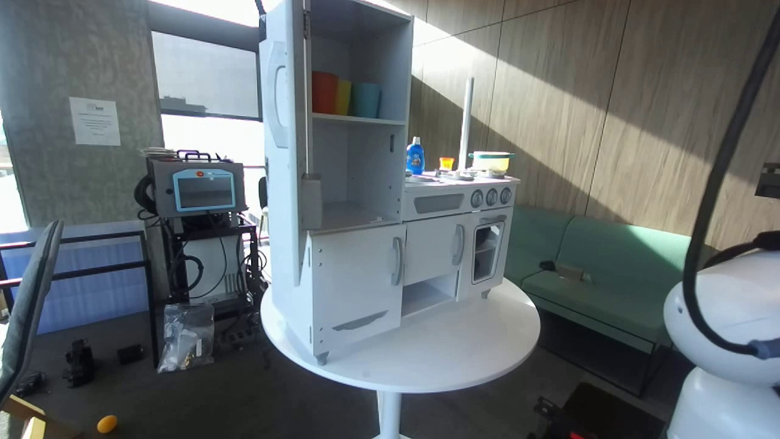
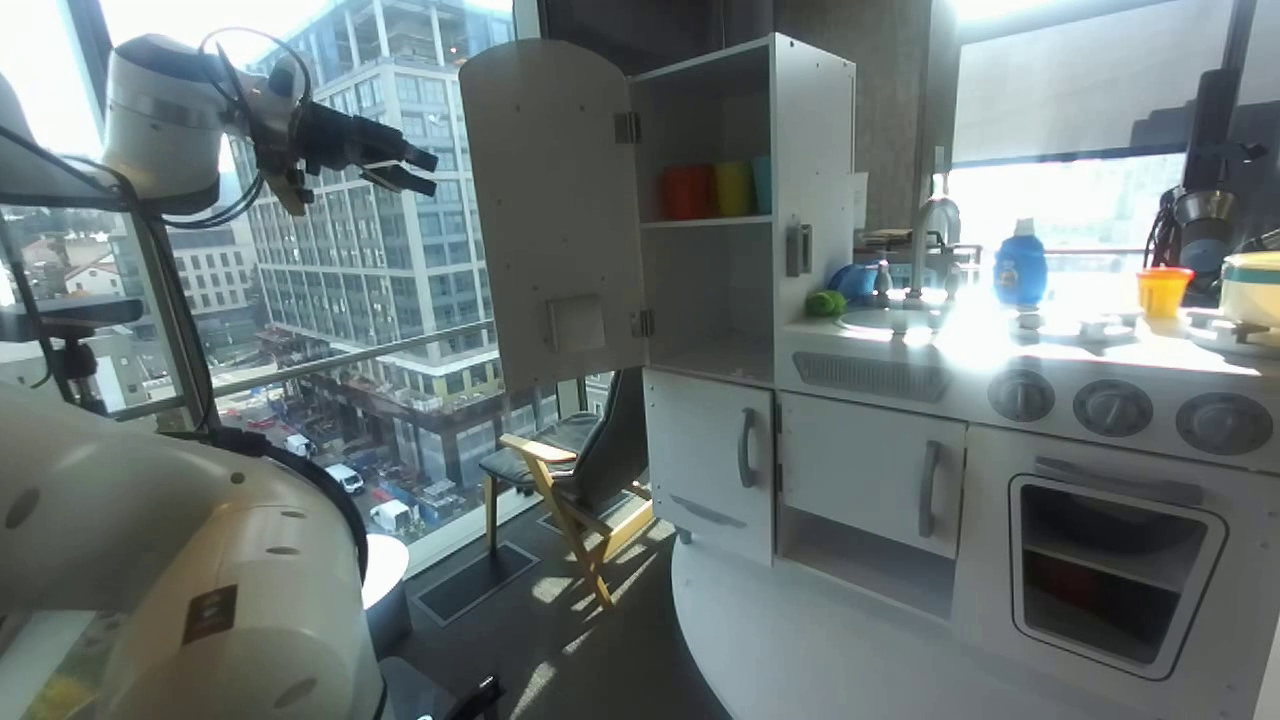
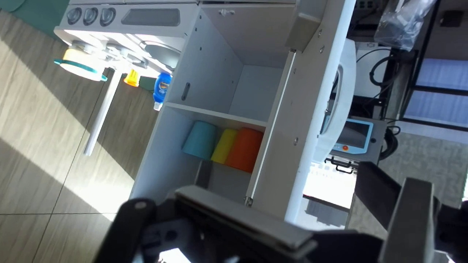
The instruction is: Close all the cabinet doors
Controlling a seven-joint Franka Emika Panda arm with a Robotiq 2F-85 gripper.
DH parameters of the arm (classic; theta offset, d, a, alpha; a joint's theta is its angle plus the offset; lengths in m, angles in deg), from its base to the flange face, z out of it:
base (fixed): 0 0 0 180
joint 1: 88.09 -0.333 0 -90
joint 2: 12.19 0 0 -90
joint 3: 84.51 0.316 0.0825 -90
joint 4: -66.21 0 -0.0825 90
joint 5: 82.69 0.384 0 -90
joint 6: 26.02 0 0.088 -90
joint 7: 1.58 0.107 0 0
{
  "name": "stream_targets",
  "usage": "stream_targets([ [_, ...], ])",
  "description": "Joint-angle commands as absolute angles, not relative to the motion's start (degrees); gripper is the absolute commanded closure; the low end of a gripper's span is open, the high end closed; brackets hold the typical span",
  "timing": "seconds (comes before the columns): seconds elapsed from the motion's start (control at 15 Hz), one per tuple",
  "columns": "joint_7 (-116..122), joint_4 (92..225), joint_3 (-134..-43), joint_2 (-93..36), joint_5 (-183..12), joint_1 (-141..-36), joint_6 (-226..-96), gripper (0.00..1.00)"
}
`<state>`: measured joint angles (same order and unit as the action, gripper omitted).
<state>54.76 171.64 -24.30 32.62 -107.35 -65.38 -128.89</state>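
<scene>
The tall upper cabinet door (image 2: 545, 220) stands swung wide open, its inner face with the small grey square panel (image 2: 577, 322) showing in an exterior view. It is nearly edge-on, handle outward, in an exterior view (image 1: 283, 177) and in the wrist view (image 3: 289, 146). The shorter lower cabinet door (image 1: 356, 262) looks shut in both exterior views (image 2: 705, 450). My gripper (image 2: 430, 173) is open and empty, apart from the upper door, to its left in that exterior view. In the wrist view its fingers (image 3: 342, 223) stand apart. The gripper is out of view in an exterior view.
Cups (image 1: 325, 92) stand on the cabinet shelf. The toy kitchen's small door (image 2: 870, 460) and oven door (image 2: 1110, 570) look shut. A bottle (image 2: 1020, 265), orange cup (image 2: 1165, 290) and pot (image 1: 490, 161) stand on its counter. The cabinet stands on a round white table (image 1: 451, 360).
</scene>
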Motion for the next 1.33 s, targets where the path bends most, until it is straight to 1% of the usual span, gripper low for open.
stream_targets([
  [0.0,57.83,171.98,-24.03,30.92,-110.74,-64.20,-133.83,0.00],
  [0.27,61.26,171.14,-22.73,29.41,-114.22,-59.58,-138.92,0.00],
  [0.53,62.53,171.89,-22.64,28.03,-116.64,-56.97,-138.22,0.00],
  [0.93,63.16,174.63,-25.37,28.99,-118.52,-60.60,-134.16,0.00],
  [1.27,65.71,176.99,-28.81,30.45,-122.07,-66.38,-127.88,0.00],
])
